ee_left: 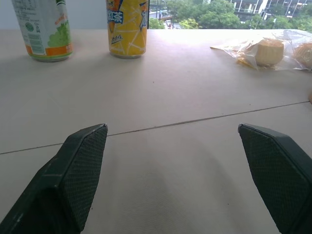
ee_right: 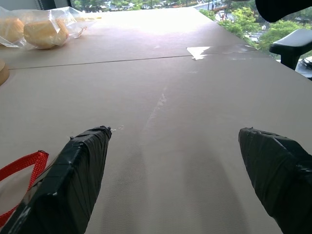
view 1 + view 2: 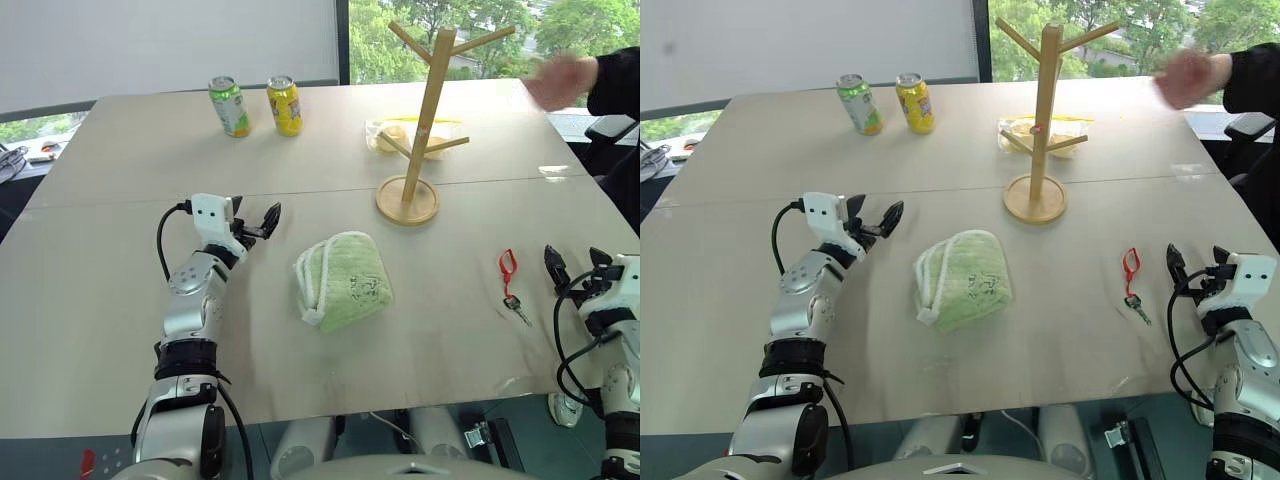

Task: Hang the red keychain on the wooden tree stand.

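Nothing of the task is done yet, as far as I can judge. The keychain (image 3: 509, 266) lies flat on the tabletop (image 3: 130, 200), on the robot's right side, with its small dark key (image 3: 517, 308) at the end nearer to the robot. It is not lifted and nothing touches it.

The right gripper (image 3: 579, 265) hovers just beside the keychain, a little to the right of it, pointing forward. Its two fingers (image 2: 73, 175) stand wide apart and hold nothing; in the right wrist view the red loop is seen just outside one finger, not between the two.

The left gripper (image 3: 256, 221) is over the tabletop on the left, near the folded green towel (image 3: 345, 282), also fully open and empty. It has no part in the work at this moment, I think.

The stand (image 3: 425, 110) is upright beyond the towel, well apart from the keychain, and all its pegs are free. Behind it lies a plastic bag with buns (image 3: 385, 135), and two cans (image 3: 257, 105) stand at the far side. A person's hand (image 3: 558, 80) is at the far right edge.

What is left is everything: move the right gripper over the loop, close on it, lift, carry it to the stand and slip the loop over a peg.
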`<state>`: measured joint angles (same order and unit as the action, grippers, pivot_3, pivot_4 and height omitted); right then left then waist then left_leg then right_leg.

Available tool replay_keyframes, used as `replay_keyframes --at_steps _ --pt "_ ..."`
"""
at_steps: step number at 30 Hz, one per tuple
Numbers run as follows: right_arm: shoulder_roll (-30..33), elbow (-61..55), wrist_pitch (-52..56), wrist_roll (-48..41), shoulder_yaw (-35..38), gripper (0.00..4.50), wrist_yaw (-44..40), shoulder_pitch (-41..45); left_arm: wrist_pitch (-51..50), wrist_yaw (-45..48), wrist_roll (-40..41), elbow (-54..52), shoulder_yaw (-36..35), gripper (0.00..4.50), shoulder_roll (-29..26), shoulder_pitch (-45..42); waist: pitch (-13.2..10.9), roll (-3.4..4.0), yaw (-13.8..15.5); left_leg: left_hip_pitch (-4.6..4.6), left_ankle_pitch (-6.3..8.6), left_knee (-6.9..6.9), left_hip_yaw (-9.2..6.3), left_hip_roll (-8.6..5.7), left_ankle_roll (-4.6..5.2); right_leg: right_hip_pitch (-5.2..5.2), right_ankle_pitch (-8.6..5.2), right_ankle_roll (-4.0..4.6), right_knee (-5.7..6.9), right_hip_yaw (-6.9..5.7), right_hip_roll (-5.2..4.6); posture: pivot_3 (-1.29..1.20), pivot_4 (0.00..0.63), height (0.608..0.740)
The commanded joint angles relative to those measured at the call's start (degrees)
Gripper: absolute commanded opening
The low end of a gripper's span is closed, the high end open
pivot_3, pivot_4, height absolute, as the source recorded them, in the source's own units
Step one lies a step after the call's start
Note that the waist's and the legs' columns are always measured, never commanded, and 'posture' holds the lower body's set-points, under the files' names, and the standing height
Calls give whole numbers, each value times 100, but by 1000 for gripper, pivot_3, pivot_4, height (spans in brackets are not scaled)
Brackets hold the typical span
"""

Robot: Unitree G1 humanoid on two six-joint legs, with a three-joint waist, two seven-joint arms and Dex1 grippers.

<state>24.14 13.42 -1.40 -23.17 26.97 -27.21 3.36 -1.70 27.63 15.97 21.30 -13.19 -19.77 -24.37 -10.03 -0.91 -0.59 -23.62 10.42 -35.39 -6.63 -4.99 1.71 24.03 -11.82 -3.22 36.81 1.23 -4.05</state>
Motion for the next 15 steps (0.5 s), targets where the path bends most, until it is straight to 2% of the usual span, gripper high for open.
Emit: replay_keyframes --at_steps 1,15 --pt "127 -66 -52 -8 52 4476 0 65 163 -41 -10 -183 -46 4500 -55 8 0 0 0 0 0 0 0 0 0 0 0 0 0 0 0 0 150 740" --pt "148 -24 -70 13 63 4476 2 78 172 -63 27 -178 -50 4500 -37 -81 0 0 1 0 0 0 0 0 0 0 0 0 0 0 0 0 150 740"
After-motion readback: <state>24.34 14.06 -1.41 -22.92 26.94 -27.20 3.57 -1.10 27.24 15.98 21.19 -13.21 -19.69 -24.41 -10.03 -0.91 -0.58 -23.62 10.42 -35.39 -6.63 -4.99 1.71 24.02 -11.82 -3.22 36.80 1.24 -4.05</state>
